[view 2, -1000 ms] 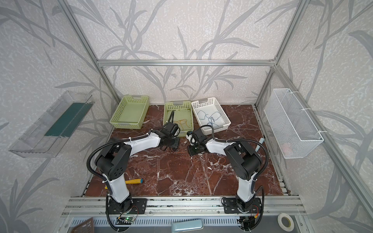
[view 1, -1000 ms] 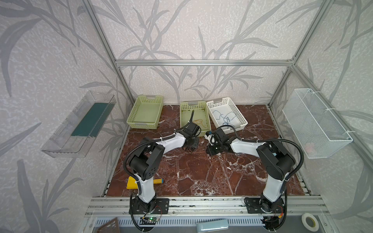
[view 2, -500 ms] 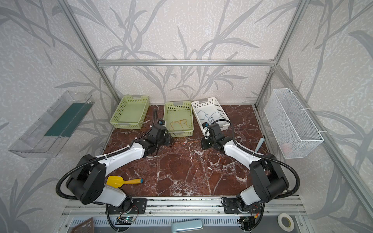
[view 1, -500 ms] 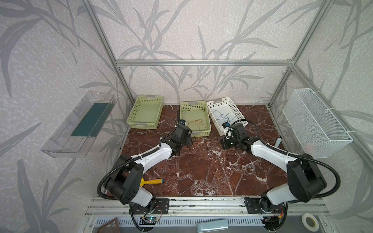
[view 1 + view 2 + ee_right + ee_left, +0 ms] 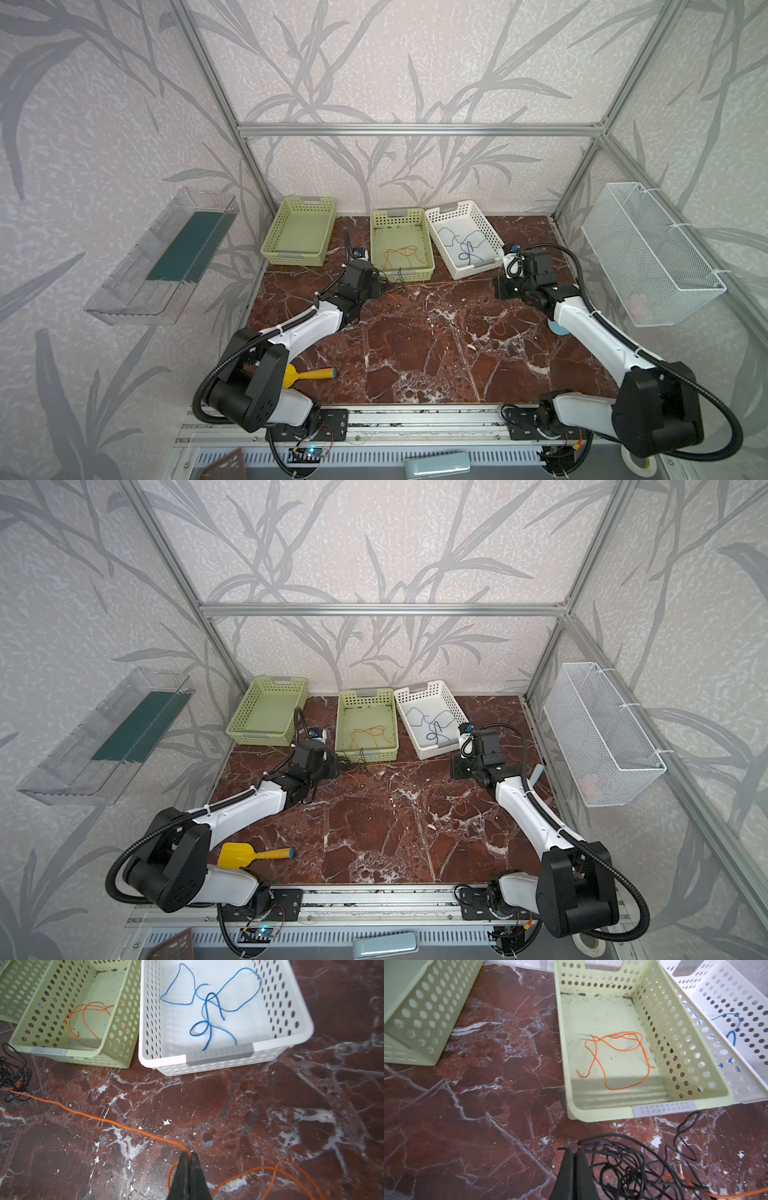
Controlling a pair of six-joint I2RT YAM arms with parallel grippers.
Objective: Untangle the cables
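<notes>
Thin orange cable is pulled nearly straight over the red marble table. It is pinched partway along in my right gripper, which is clamped tight. One end is buried in the dark tangle of thin black cables. My left gripper is clenched on a strand at that tangle's edge, as far as I can tell.

In both top views the tangle sits around 11 o'clock of table centre and the right gripper around 2 o'clock, with the line running 9-to-3 between them.

Risks:
- The orange end looks knotted inside, so more pull toward 3 o'clock likely cinches the knot instead of freeing it.
- The left grip is on one thin strand only. It can slip, and then the whole tangle drags along.
- The thin cable could also slide out of my right fingers.

At 12 o'clock the pale green perforated plastic basket holds a loose orange cable, and the white perforated plastic basket holds a loose blue cable. A dragged tangle could snag their near walls.
</notes>
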